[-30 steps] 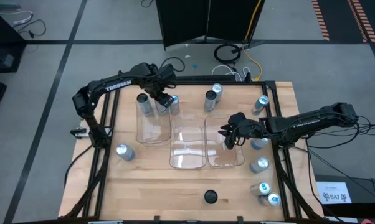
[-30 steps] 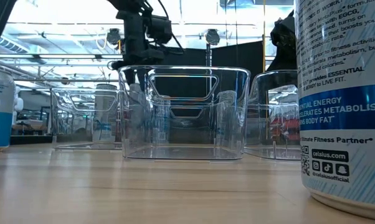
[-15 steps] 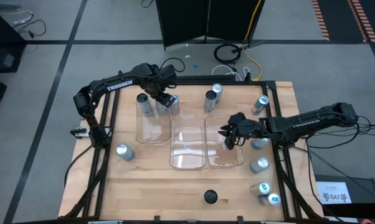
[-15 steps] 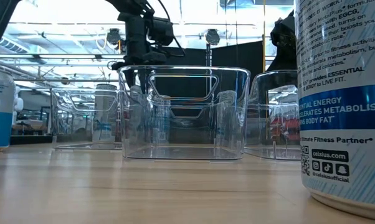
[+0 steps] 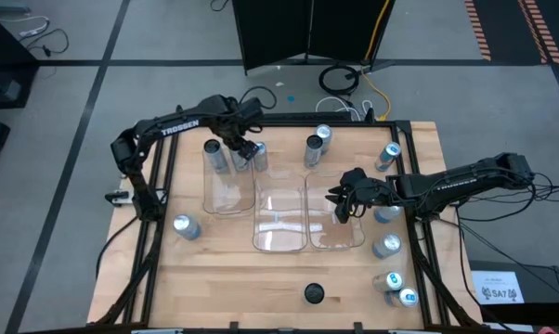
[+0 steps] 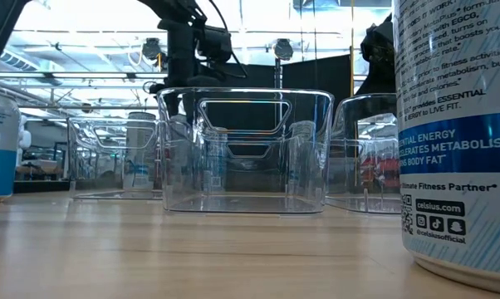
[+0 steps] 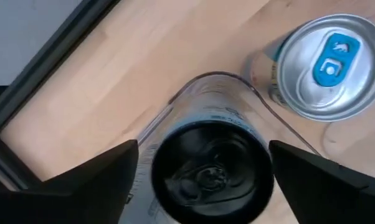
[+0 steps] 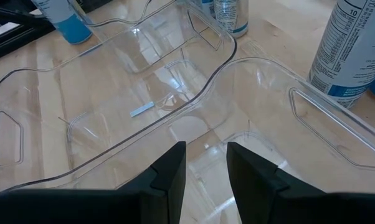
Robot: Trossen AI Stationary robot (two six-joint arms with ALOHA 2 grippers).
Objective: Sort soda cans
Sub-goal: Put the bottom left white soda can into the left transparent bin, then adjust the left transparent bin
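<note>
My left gripper (image 5: 243, 148) (image 7: 205, 149) hangs over the far right corner of the left clear tray (image 5: 226, 193), pointing down, open. A dark-topped soda can (image 7: 209, 171) stands upright inside that corner, between the two wide-apart fingers, and a small gap shows on each side of it. A blue-topped can (image 7: 327, 65) (image 5: 259, 154) stands just outside the tray wall. A silver can (image 5: 214, 154) stands in the same tray. My right gripper (image 5: 339, 206) (image 8: 206, 149) waits over the right tray (image 5: 335, 232), its fingers a narrow gap apart, holding nothing.
A middle tray (image 5: 279, 223) lies between the other two. Cans stand at the far edge (image 5: 314, 148) (image 5: 388, 155), along the right edge (image 5: 386, 246) (image 5: 392, 280), at the left (image 5: 185, 225), and one dark-topped near the front (image 5: 314, 293). Bare wood lies at the near left.
</note>
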